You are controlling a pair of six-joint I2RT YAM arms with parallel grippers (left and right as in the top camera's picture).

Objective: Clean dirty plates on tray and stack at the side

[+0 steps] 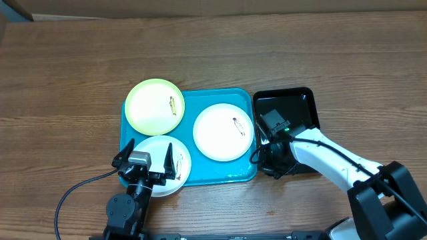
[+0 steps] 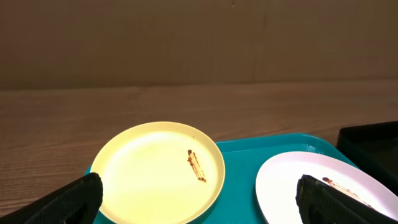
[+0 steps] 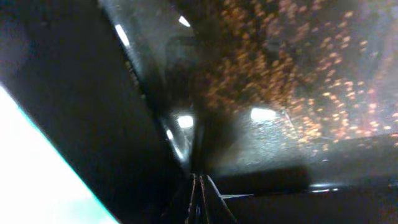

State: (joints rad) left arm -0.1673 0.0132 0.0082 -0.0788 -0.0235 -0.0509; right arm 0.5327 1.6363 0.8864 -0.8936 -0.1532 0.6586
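Note:
The turquoise tray holds all three plates. The pale yellow-green plate lies at its far left with a brown smear. One white plate lies at the right with a dark smear. The other white plate lies at the near left. My left gripper is open and empty, hovering over that near-left plate. Its wrist view shows the yellow-green plate, the right white plate and the tray between the spread fingers. My right gripper is low at the black tray's near-left corner, fingers together.
A smaller glossy black tray stands against the turquoise tray's right side; its dark speckled surface fills the right wrist view. The dark object with a green spot over it is part of my right gripper. Bare wooden table surrounds both trays.

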